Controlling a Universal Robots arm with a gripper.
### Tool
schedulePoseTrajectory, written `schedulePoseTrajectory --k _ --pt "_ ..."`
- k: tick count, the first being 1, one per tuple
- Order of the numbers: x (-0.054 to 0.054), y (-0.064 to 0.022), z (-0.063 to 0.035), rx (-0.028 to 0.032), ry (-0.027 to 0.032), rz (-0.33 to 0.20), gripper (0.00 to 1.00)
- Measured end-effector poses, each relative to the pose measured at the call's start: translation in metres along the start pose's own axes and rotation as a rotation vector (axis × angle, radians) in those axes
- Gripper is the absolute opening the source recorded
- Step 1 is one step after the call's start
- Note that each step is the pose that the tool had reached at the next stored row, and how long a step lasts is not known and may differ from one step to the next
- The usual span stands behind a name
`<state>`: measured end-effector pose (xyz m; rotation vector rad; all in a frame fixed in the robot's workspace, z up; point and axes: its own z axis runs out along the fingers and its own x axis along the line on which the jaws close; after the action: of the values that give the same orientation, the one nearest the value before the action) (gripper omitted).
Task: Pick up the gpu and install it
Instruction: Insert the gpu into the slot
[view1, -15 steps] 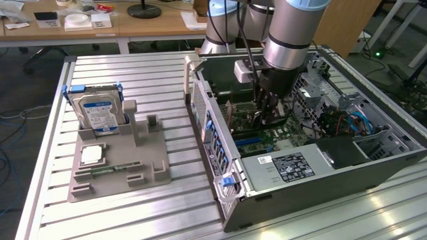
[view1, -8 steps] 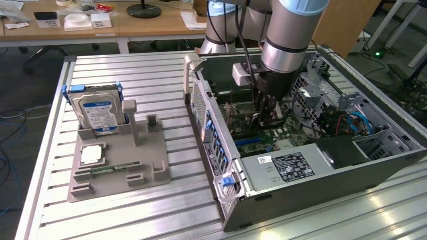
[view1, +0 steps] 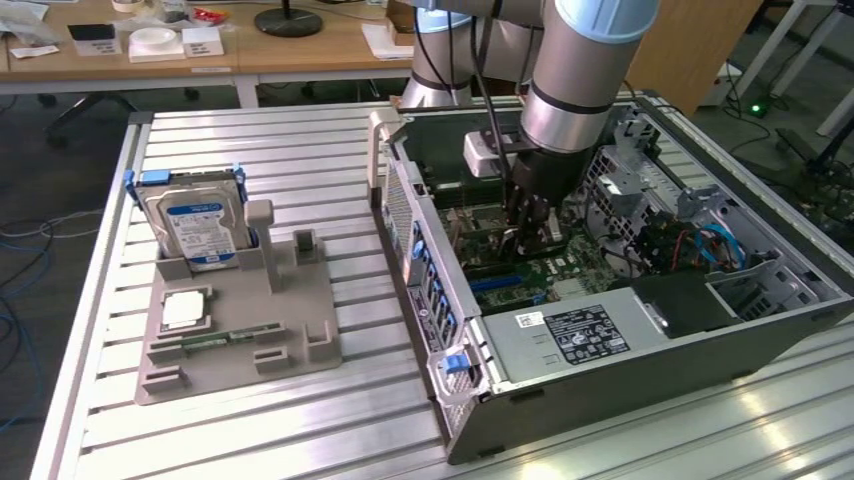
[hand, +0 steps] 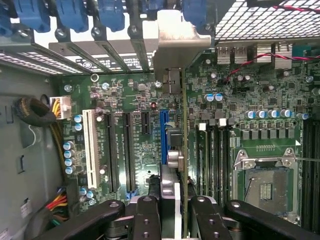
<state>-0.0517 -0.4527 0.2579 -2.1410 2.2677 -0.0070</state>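
My gripper (view1: 534, 228) reaches down into the open computer case (view1: 441, 330), over the motherboard (view1: 534, 275). In the wrist view the gripper (hand: 174, 202) is shut on the gpu (hand: 183, 125), which I see edge-on: a thin green board edge with dark parts on one side. Its silver end bracket (hand: 177, 40) sits at the row of rear slot covers, still raised above them. The card stands upright along the blue expansion slot (hand: 163, 132); it is not yet fully seated in the slot. Black fingers (hand: 148, 217) press on both of its faces.
A grey holder (view1: 234, 330) on the exterior view's left carries a silver hard drive with a blue label (view1: 198, 225), a memory stick (view1: 234, 337) and a chip (view1: 183, 310). Inside the case are the power supply (view1: 581, 335), cables (hand: 55, 205) and the CPU socket (hand: 265, 182).
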Motion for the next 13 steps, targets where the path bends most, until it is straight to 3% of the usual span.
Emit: schedulePoseTrajectory --k 9,13 --pt "0.0045 -0.0001 0.0007 0.0000 -0.0002 0.000 0.28" --pt "0.0049 0.0047 0.0024 0.0000 -0.0001 0.000 0.28"
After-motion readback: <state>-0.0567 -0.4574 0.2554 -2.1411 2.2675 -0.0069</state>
